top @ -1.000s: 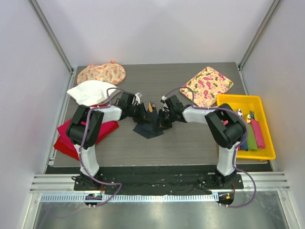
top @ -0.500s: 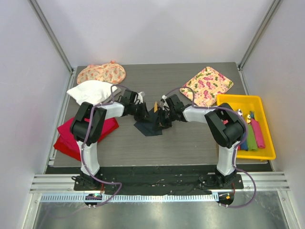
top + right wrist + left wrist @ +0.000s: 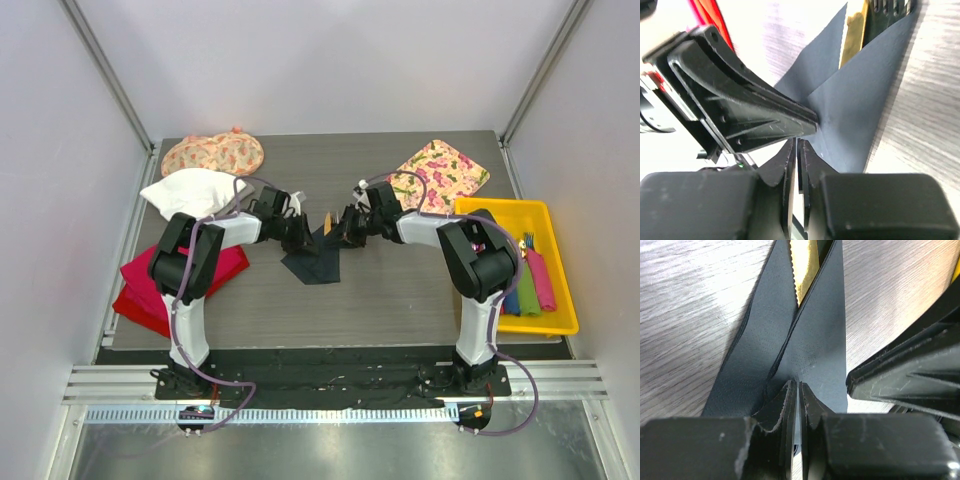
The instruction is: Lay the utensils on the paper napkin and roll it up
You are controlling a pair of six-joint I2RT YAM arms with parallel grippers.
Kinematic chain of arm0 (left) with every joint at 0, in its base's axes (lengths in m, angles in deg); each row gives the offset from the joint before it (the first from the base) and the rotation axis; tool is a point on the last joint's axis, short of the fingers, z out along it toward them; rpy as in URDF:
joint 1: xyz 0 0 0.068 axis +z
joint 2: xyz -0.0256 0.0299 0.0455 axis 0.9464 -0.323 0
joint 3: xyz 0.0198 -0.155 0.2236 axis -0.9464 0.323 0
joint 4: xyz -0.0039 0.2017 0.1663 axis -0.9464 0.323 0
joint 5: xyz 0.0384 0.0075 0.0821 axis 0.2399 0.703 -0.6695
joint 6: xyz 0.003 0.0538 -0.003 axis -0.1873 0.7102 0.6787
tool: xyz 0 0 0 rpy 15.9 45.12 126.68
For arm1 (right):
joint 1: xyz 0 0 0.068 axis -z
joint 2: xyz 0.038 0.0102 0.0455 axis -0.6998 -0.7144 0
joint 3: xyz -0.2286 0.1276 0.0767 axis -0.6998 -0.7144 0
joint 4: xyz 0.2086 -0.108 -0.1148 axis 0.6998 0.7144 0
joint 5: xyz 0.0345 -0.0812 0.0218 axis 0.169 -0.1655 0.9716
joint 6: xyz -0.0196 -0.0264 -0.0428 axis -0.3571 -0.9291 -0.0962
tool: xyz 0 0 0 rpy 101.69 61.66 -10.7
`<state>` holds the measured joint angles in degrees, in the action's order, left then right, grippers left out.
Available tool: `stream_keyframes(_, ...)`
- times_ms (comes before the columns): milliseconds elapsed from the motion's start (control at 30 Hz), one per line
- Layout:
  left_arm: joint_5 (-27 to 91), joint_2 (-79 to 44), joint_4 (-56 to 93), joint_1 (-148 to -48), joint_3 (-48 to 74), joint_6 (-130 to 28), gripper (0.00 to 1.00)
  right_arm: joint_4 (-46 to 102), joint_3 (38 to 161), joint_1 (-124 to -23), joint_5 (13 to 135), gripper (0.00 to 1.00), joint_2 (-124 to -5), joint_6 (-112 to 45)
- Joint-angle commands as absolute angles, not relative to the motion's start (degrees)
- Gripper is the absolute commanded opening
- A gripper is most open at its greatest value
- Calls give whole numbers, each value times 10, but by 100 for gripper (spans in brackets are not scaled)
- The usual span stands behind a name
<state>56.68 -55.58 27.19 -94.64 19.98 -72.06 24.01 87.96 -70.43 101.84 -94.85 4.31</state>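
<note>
Jaws, left gripper (image 3: 797, 386): I see them pressed all but together, with a raised fold of the paper napkin (image 3: 812, 335) nipped between the tips. Jaws, right gripper (image 3: 797, 143): likewise nearly closed. They appear to pinch the napkin's gathered part, though my wrist view is too tight there to be sure.

Container: a yellow tray (image 3: 556, 215) sits at the right edge of the table (image 3: 400, 300), well apart from both grippers. In it lie pieces with green (image 3: 528, 296), pink (image 3: 543, 280) and blue (image 3: 512, 301) handles, side by side, metal heads toward the far side.

Task items: from above, the napkin lies mid-table between the two grippers, its near part flat on the wood and its far part gathered up where the fingers meet. One tan-orange utensil (image 3: 327, 220) stands out of that gathered part, between the two sets of fingers. In the left wrist view it lies in the valley of the fold, beyond the jaw tips. In the right wrist view it sits between two dark flaps, at the end away from the jaws. There the left gripper's black fingers reach in from the left to the same sheet.

Surroundings: a red cloth (image 3: 140, 290), a white cloth (image 3: 185, 190) and a round floral cloth (image 3: 212, 154) lie on the left. A square floral cloth (image 3: 440, 178) lies at far right, beside the tray.
</note>
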Motion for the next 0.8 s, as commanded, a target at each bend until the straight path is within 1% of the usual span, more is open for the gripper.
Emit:
stream_keyframes(0,518,-576,295,-943,210,-699,12,171,870,-706,1049,13,-960,93)
stream_keyframes(300,519,-577,294,-941,209,-700,11,120,835,-702,1075,9,-996,130)
stream_keyframes(667,519,-579,291,-941,210,-708,11,141,815,-701,1056,9,-1012,123)
stream_keyframes(767,525,-578,292,-940,210,-711,15,151,820,-701,1048,9,-1012,118)
